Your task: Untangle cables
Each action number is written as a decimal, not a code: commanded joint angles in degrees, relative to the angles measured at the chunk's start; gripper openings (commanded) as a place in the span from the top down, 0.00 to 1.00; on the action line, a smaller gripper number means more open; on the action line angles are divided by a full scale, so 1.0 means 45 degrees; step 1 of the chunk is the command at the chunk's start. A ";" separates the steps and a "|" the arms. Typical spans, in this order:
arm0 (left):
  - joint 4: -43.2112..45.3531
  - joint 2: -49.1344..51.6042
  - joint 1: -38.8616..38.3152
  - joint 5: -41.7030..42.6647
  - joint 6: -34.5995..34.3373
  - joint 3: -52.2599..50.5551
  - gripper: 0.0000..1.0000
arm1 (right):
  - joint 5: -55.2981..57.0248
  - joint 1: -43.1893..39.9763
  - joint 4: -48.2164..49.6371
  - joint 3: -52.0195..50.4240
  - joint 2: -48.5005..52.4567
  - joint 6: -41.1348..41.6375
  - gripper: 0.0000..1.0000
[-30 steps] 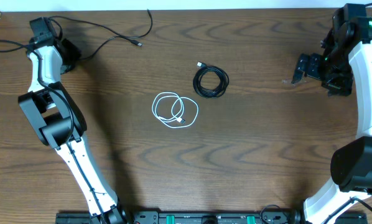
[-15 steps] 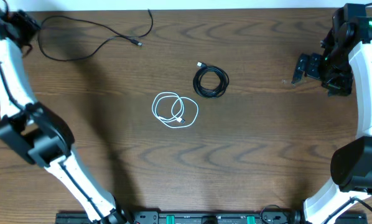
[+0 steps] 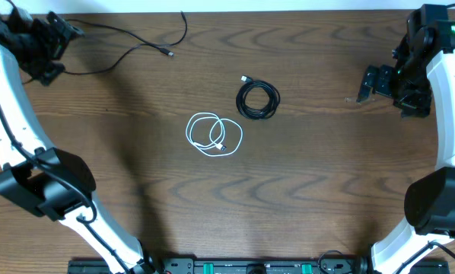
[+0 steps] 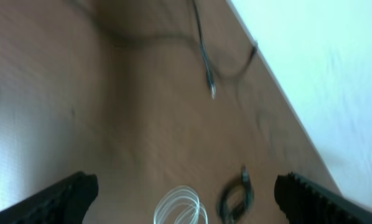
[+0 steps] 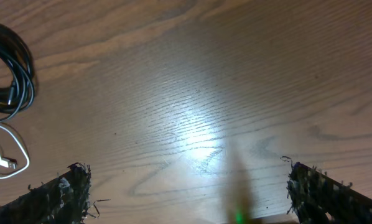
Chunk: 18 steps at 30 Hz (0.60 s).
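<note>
Three cables lie apart on the wooden table. A white cable (image 3: 214,134) rests in loose loops at the centre. A black cable (image 3: 257,100) is coiled just right of it and further back. A second black cable (image 3: 128,42) trails loose along the far edge, its plug (image 4: 212,92) free. My left gripper (image 3: 60,34) hovers open at the far left, by that cable's left end, holding nothing. The blurred left wrist view shows the white cable (image 4: 183,208) and the black coil (image 4: 236,196) between its fingers (image 4: 65,196). My right gripper (image 3: 368,82) stands open at the far right, empty, its fingers (image 5: 329,193) wide apart.
The table's far edge (image 4: 279,93) runs close behind the loose black cable. A black cord runs along the left arm (image 3: 14,114) near the far-left corner. In the right wrist view the black coil (image 5: 9,81) and the white cable (image 5: 2,155) lie far to the left.
My left gripper went from nearly shut to wide open as its arm unfolded toward the far-left corner. The loose black cable's left end shifted. The right arm has not moved.
</note>
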 commanded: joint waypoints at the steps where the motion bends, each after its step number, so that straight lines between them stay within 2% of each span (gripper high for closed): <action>1: -0.1394 -0.1545 -0.0296 0.0831 0.1248 0.0078 0.04 | 0.0015 0.0044 -0.0010 0.0121 -0.0248 0.0170 0.01; 7: -0.3832 -0.2803 -0.1287 0.0748 0.2730 0.0078 0.04 | 0.0015 0.0044 -0.0010 0.0121 -0.0248 0.0170 0.01; 11: -0.5231 -0.3283 -0.2093 -0.1049 0.2725 0.0024 0.04 | 0.0015 0.0044 -0.0010 0.0121 -0.0248 0.0170 0.01; 14: -0.5226 -0.3643 -0.3055 -0.2064 0.2725 -0.0748 0.03 | 0.0015 0.0044 -0.0010 0.0121 -0.0248 0.0170 0.01; 18: -0.5221 -0.3677 -0.4274 -0.2453 0.2618 -0.2011 0.03 | 0.0015 0.0044 -0.0010 0.0121 -0.0248 0.0170 0.01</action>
